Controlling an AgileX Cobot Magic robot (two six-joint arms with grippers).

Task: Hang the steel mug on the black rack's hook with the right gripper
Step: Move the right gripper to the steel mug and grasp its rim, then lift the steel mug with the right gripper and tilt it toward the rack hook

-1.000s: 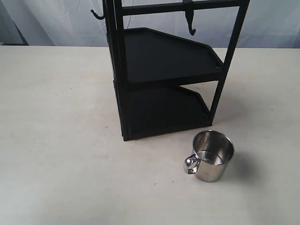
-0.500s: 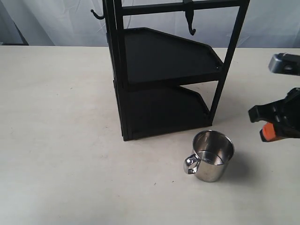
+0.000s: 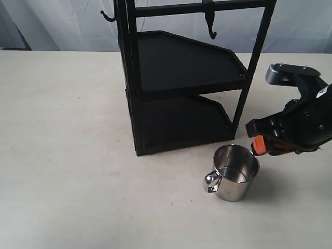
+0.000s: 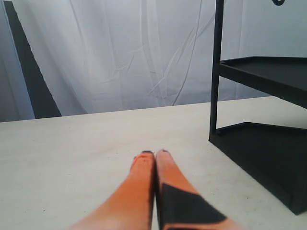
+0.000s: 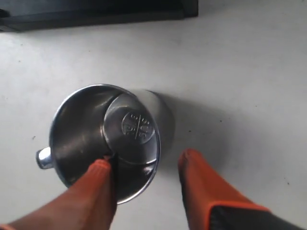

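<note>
The steel mug (image 3: pixel 236 174) stands upright on the table in front of the black rack (image 3: pixel 181 78), its handle pointing left. In the right wrist view the steel mug (image 5: pixel 105 139) shows its open mouth and stamped bottom. My right gripper (image 3: pixel 262 146) hovers at the mug's right rim. It is open (image 5: pixel 144 160), with one orange finger (image 5: pixel 98 184) over the mug's mouth and the other (image 5: pixel 196 177) outside the wall. The slim J-shaped hook (image 3: pixel 211 23) hangs from the rack's top bar. My left gripper (image 4: pixel 154 154) is shut and empty, high over the table.
A stubby hook (image 3: pixel 107 16) sticks out at the rack's upper left. The rack's post and lower shelf (image 4: pixel 259 143) stand close beside the left gripper. A white curtain (image 3: pixel 57 23) closes off the back of the pale table (image 3: pixel 62 155).
The right gripper came in from the right edge and moved left and down to the mug's rim. The mug and rack have not moved.
</note>
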